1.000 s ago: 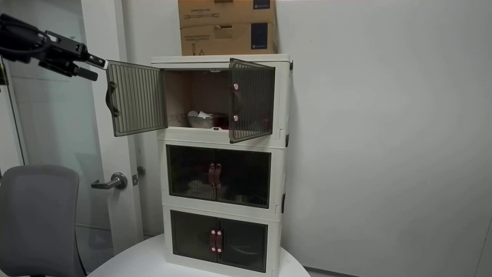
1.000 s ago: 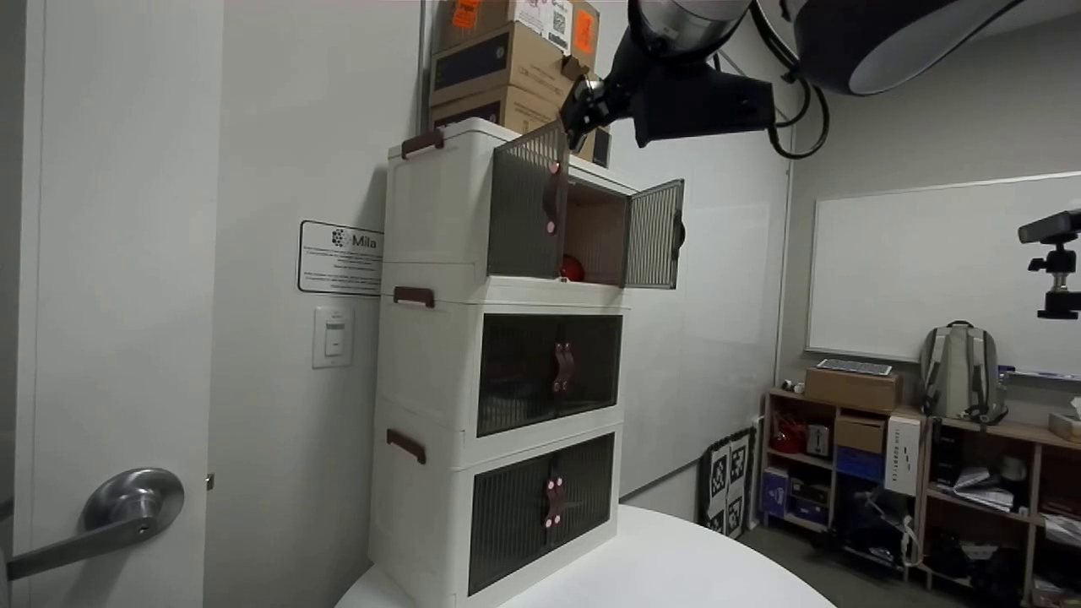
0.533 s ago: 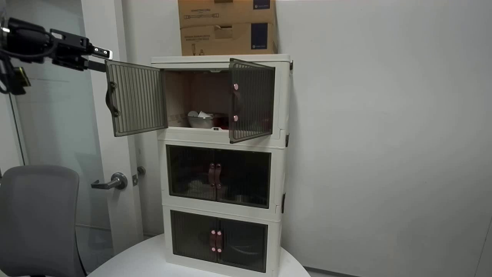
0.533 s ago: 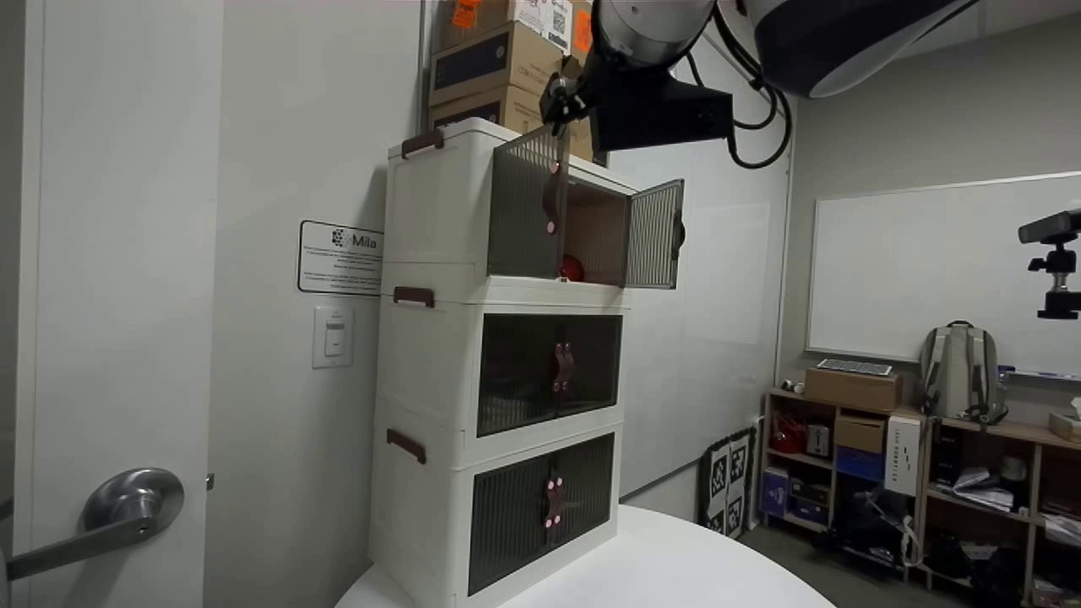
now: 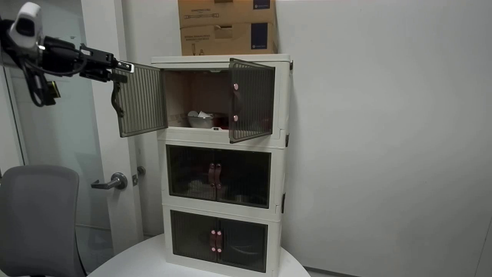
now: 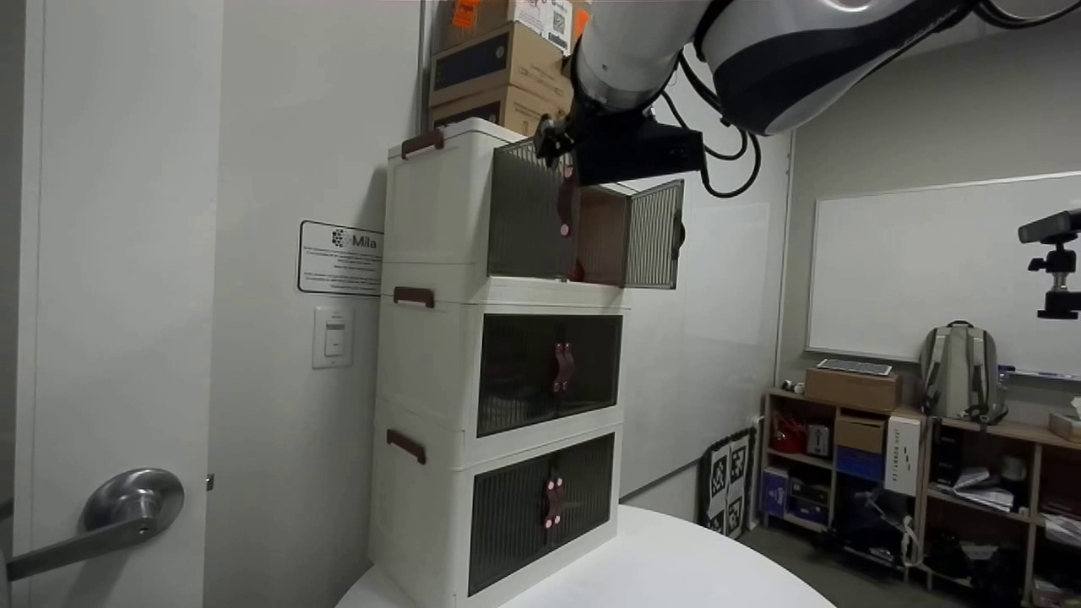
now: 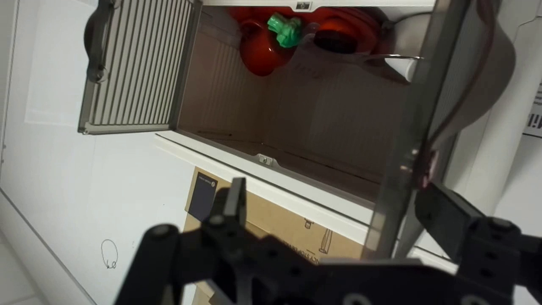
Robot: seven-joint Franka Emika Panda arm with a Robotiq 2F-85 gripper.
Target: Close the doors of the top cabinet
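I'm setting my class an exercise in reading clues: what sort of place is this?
Probably an office or research lab. In an exterior view, a framed whiteboard, a wall sign reading "Mila" and a robot arm suggest it.

in an exterior view, both doors [image 5: 251,102] of the top cabinet [image 5: 281,96] are found standing open. the upper outer corner of the picture-left door [image 5: 143,102] is overlapped by the gripper [image 5: 128,73]; contact cannot be confirmed. a bowl [image 5: 200,122] is noted inside.

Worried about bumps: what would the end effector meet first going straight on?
Probably the nearer open door, its edge showing between the fingers in the wrist view; depth is unclear, possibly already touching.
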